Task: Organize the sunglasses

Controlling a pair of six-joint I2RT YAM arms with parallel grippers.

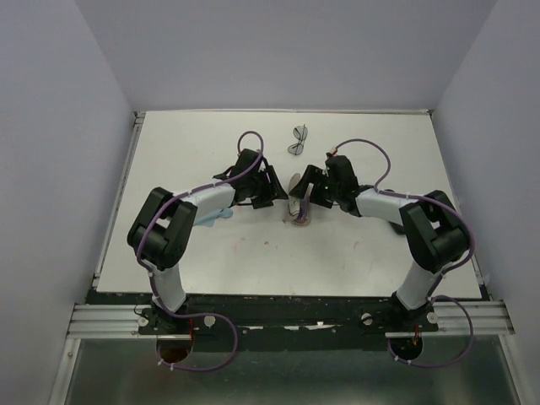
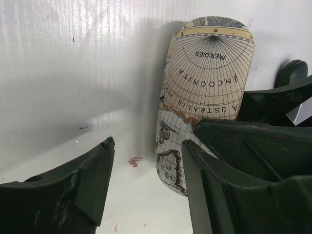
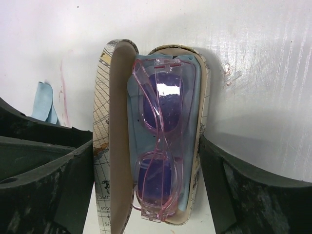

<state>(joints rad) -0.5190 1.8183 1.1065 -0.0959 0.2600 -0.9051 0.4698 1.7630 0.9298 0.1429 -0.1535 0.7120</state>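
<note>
Table [image 1: 253, 278]: one, white. Its near edge is only partly covered by the arm bases.

Arms: two. The left arm [image 1: 169, 232] and right arm [image 1: 430, 232] meet at mid-table, and from overhead the right gripper hides only part of the case between them.

Case [image 3: 114, 97]: one, map-printed with a beige lining. It lies open at mid-table with its lid standing on edge. The left wrist view shows only its printed outside, and one finger covers its lower corner.

Cloth [image 1: 215, 217]: one loose blue piece beside the left arm, partly under it. A blue layer also lines the case tray. Whether it is a second cloth cannot be told.

Sunglasses: two pairs.
- The pink pair [image 3: 158, 146] lies lengthwise inside the open case on the blue layer, in plain view of the right wrist camera only.
- The dark pair [image 1: 298, 140] lies on the bare table beyond the grippers, apart from the case. It is too small to tell whether it is folded.

Left gripper [image 2: 148, 143]: partly shut, with the jaws apart. One finger overlaps the case end and the other stands clear of it.

Right gripper [image 3: 146, 144]: the jaws are wide and straddle the case, one finger at the lid and one at the tray wall. Whether they press or merely flank it cannot be told.
</note>
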